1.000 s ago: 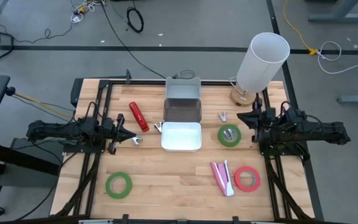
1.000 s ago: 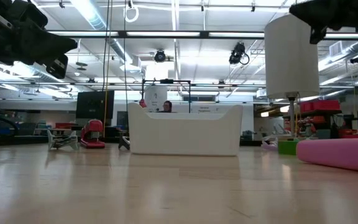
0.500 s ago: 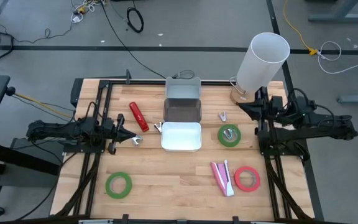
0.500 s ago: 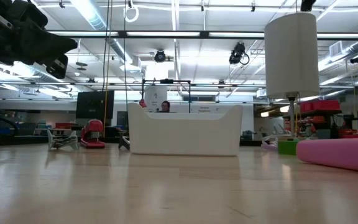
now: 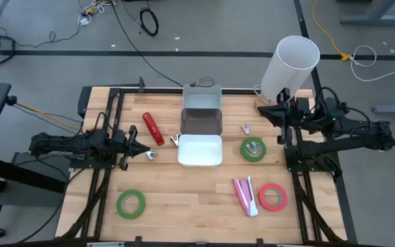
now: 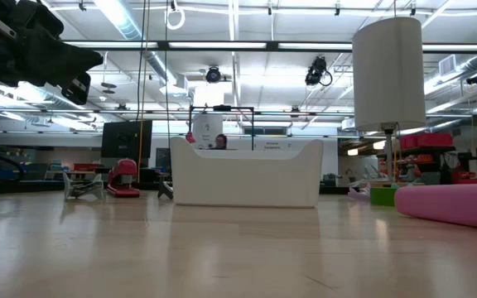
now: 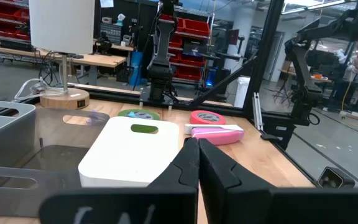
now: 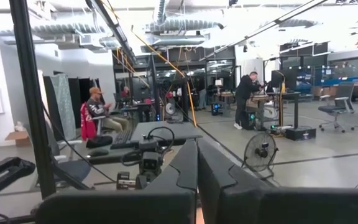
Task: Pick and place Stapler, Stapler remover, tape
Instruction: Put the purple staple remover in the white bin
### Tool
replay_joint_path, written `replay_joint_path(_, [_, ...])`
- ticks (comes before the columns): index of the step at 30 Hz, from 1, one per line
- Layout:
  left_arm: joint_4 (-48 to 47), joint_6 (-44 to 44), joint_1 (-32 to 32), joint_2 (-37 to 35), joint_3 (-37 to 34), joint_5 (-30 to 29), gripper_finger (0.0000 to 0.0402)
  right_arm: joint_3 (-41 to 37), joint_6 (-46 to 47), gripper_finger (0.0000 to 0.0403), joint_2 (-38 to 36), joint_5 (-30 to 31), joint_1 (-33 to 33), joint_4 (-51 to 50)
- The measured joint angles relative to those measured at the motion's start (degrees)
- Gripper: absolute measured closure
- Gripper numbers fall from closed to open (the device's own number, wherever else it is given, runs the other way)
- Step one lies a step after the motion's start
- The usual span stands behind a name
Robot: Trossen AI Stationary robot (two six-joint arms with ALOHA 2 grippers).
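Right gripper [image 5: 260,110], fingers together and empty, is raised at the lamp [image 5: 290,65]. Nearest target: the small stapler remover [image 5: 245,128], just at its 7 o'clock. Pink stapler [image 5: 245,195], long axis 12-to-6, lies farther at 6. Left gripper [image 5: 147,151], also together, idles near the red stapler [image 5: 153,128].

Compared with a second ago, the right gripper [image 5: 267,112] sits farther toward the far edge of the desk [image 5: 184,199], now just beside the base of the white lamp [image 5: 290,65], and the right arm no longer shows in the low view's upper corner
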Motion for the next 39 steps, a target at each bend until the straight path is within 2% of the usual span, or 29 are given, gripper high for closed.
replay_joint_path(17, [-0.02,0.0,0.0,0.0,0.01,0.0,0.0399,1.54,-0.19,0.0395,7.09,0.04,0.0,-0.41])
replay_joint_path(31, [-0.02,0.0,-0.02,0.0,0.01,0.02,0.0399,1.52,1.34,0.0395,12.16,2.16,-0.04,-19.21])
replay_joint_path(39, [-0.02,0.0,-0.01,0.0,0.01,0.02,0.0399,1.52,1.56,0.0395,14.8,2.14,-0.04,-23.97])
